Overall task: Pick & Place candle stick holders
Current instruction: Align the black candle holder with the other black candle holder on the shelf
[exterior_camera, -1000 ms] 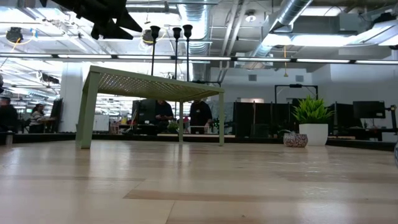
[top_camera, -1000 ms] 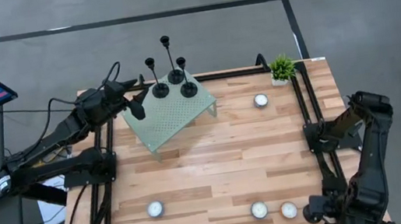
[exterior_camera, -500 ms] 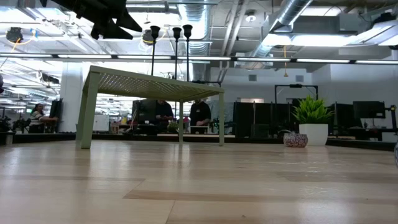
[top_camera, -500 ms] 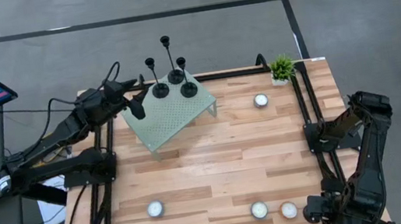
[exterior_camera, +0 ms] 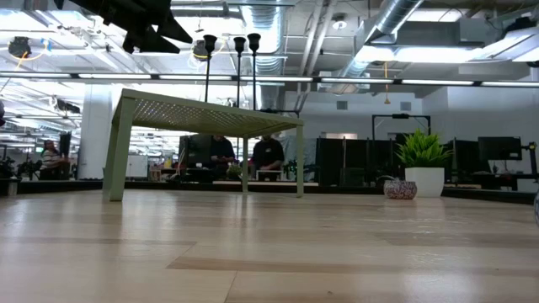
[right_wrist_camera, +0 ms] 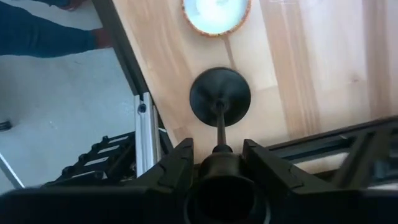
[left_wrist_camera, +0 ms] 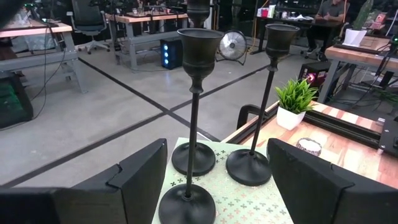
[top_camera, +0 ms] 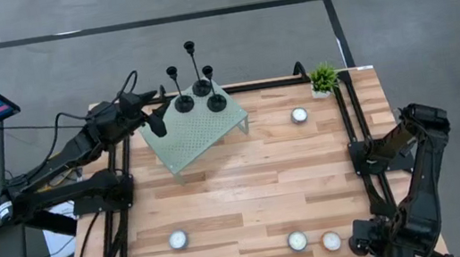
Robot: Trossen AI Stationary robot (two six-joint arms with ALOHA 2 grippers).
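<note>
Three black candle stick holders (top_camera: 202,87) stand with their disc bases on the pale green perforated stand (top_camera: 200,137) at the table's far left. My left gripper (left_wrist_camera: 217,186) is open at the stand's far left corner. Its fingers flank the nearest holder (left_wrist_camera: 194,124) without touching it. A further holder (right_wrist_camera: 220,96) stands on the table near the near right corner. My right gripper (right_wrist_camera: 221,163) is above that holder, shut on its top. In the high view that gripper (top_camera: 361,241) hides all but the base of the holder. My right gripper pinches the holder's top cup (right_wrist_camera: 227,186) between its two fingers, one on each side. The fingers come from above, pointing down. The holder stands upright under them, its round disc base (right_wrist_camera: 211,106) on the table close to the edge.
Tealights lie on the table: one far right (top_camera: 299,115), one near left (top_camera: 178,239), two near right (top_camera: 297,241), one of them (right_wrist_camera: 216,12) just beyond the held holder. A small potted plant (top_camera: 324,77) stands at the far right corner. The table's metal rail (right_wrist_camera: 143,124) runs beside the base.
</note>
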